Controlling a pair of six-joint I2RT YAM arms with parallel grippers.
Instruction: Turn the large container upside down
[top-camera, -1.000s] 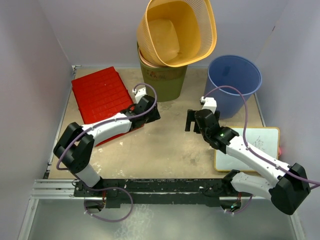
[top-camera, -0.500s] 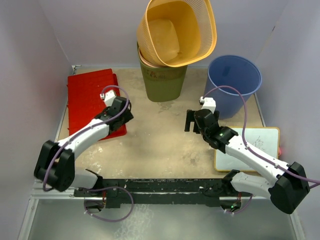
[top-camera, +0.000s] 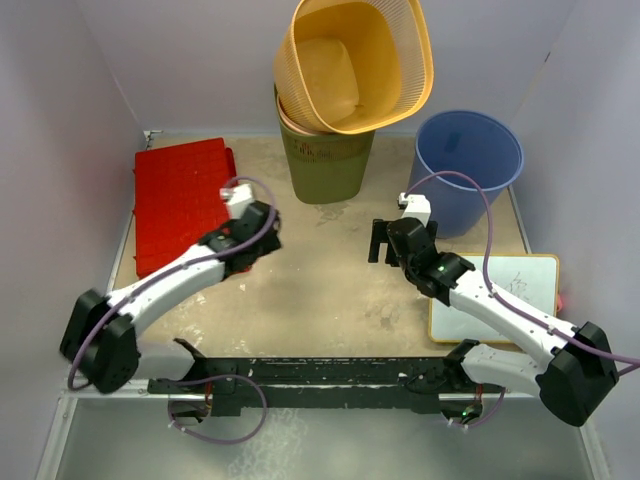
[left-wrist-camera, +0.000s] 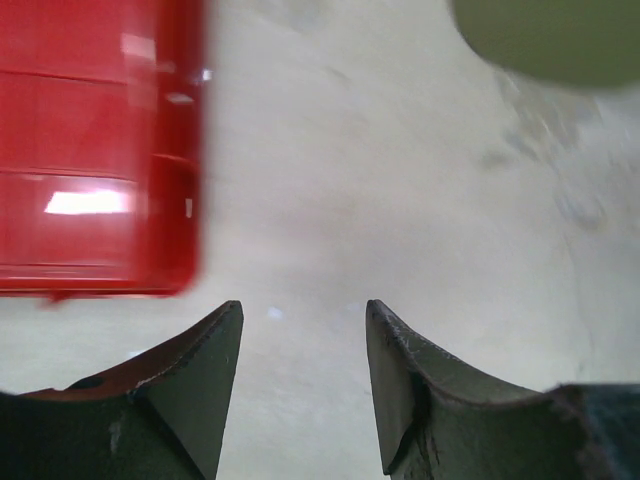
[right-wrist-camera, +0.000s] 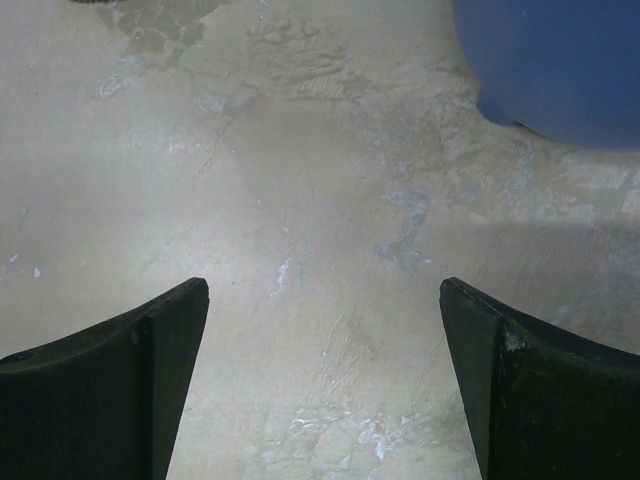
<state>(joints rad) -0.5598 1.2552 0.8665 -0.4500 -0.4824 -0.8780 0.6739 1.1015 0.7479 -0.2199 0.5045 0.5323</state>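
Observation:
The large red container (top-camera: 180, 200) lies flat at the far left of the table, its gridded underside facing up. It also shows in the left wrist view (left-wrist-camera: 95, 150), blurred, at the upper left. My left gripper (top-camera: 262, 225) is open and empty, just right of the container's near right corner, over bare table (left-wrist-camera: 303, 315). My right gripper (top-camera: 380, 240) is open wide and empty over the middle of the table (right-wrist-camera: 323, 290), well away from the container.
An olive bin (top-camera: 325, 160) at the back centre carries stacked orange baskets (top-camera: 355, 62). A blue bucket (top-camera: 468, 170) stands at the back right, close behind my right gripper. A whiteboard (top-camera: 505, 295) lies at the right. Walls close in on both sides.
The red container went from tilted against my left arm to lying flat at the left. My left gripper let it go and has drawn back to the right. The right arm has not moved.

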